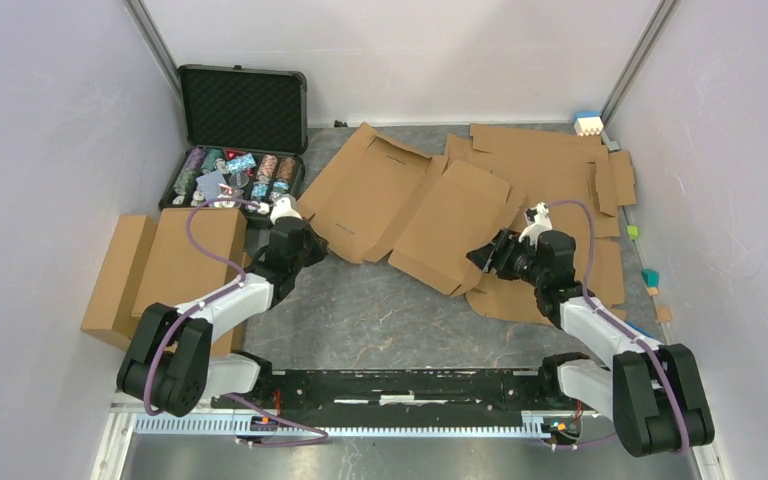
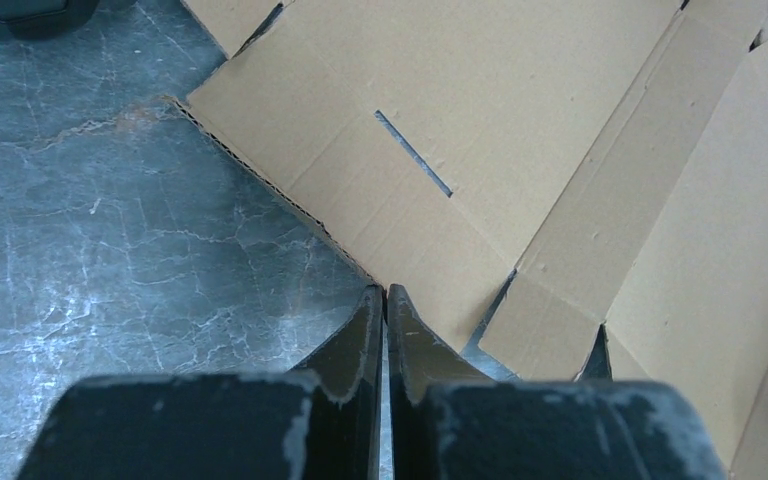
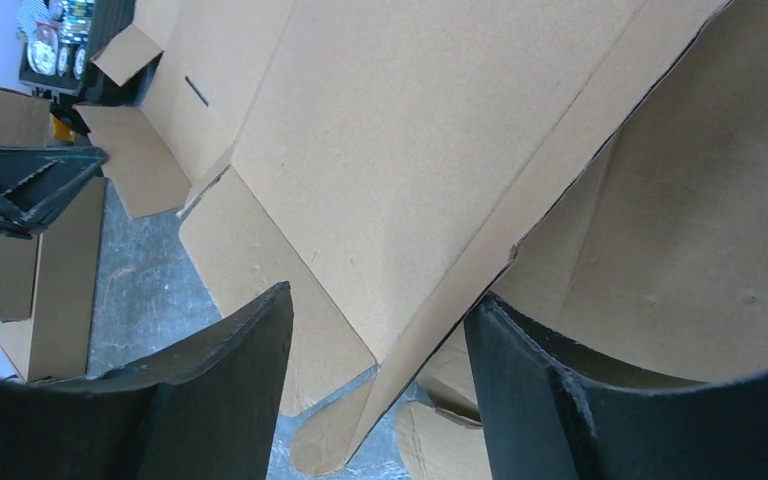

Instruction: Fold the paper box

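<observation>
On grey table (image 1: pixel 390 320), paper box (image 1: pixel 410 205), left claw (image 2: pixel 386 300) closed at its edge, right claw (image 3: pixel 380 300) wide astride another

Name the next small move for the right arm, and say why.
Probably close the right gripper on the paper box. Its jaws stand open with the box's raised edge running between them, not yet gripped. The left gripper is shut, with its tips at the box's near edge, seemingly steadying it.
</observation>
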Robot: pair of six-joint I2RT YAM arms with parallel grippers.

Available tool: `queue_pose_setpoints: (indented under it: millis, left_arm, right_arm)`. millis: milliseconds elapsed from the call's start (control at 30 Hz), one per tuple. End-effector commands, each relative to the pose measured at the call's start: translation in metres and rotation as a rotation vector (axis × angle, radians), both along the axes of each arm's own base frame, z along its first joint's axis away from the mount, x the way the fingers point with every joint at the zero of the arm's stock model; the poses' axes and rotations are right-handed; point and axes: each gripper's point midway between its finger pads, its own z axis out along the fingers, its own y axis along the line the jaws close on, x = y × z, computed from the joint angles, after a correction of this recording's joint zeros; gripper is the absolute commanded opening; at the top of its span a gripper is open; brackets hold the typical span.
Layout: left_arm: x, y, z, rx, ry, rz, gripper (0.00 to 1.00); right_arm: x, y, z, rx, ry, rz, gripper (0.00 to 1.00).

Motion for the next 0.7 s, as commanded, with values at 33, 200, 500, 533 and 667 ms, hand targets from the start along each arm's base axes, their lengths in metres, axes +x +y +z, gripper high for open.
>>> queue_pose_setpoints:
  millis: [33, 200, 500, 533, 667]
  left_arm:
    - [0.011, -0.018, 0.028, -0.052, -0.093, -0.073, 0.02]
    - [0.010, -0.020, 0.031, -0.060, -0.107, -0.086, 0.03]
    - [0.008, -0.019, 0.047, -0.031, -0.165, -0.124, 0.53]
    - [0.007, -0.018, 0.052, -0.028, -0.184, -0.122, 0.56]
    - [0.003, -0.009, 0.064, -0.032, -0.242, -0.089, 0.71]
  right_arm:
    - [0.007, -0.001, -0.003, 0.002, 0.002, -0.006, 0.66]
    - [0.010, -0.013, -0.020, -0.068, 0.055, -0.058, 0.54]
    - [0.023, -0.067, 0.000, -0.410, 0.008, -0.172, 0.00]
    - [0.023, -0.070, 0.009, -0.434, -0.014, -0.171, 0.00]
    - [0.020, -0.065, 0.047, -0.486, -0.107, -0.068, 0.00]
